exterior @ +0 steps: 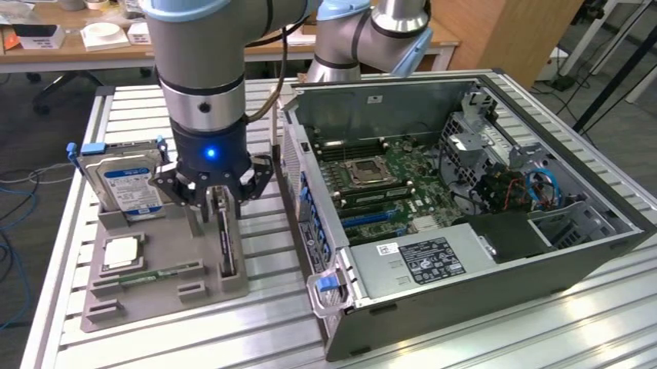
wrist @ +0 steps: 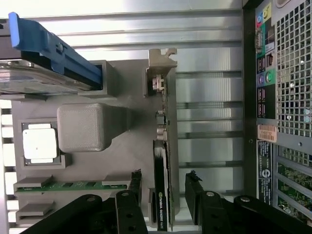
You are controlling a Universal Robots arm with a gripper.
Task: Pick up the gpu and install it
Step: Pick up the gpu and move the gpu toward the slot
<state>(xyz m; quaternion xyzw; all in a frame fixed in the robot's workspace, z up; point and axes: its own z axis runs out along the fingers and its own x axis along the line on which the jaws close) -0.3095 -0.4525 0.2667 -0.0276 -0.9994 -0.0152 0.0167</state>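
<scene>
One gripper (exterior: 221, 204) lowered over the gpu (exterior: 226, 244), fingers (wrist: 194, 187) held apart either side of the card, no contact seen, gpu stood on edge in the grey holder (exterior: 154, 296), hard drive (exterior: 128, 181) slotted nearby, open computer case (exterior: 462, 192) alongside.

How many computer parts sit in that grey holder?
4: the hard drive at the far end, the processor chip in front of it, the green memory stick nearer still, and the gpu on edge under the pincer. None looks hidden.
</scene>
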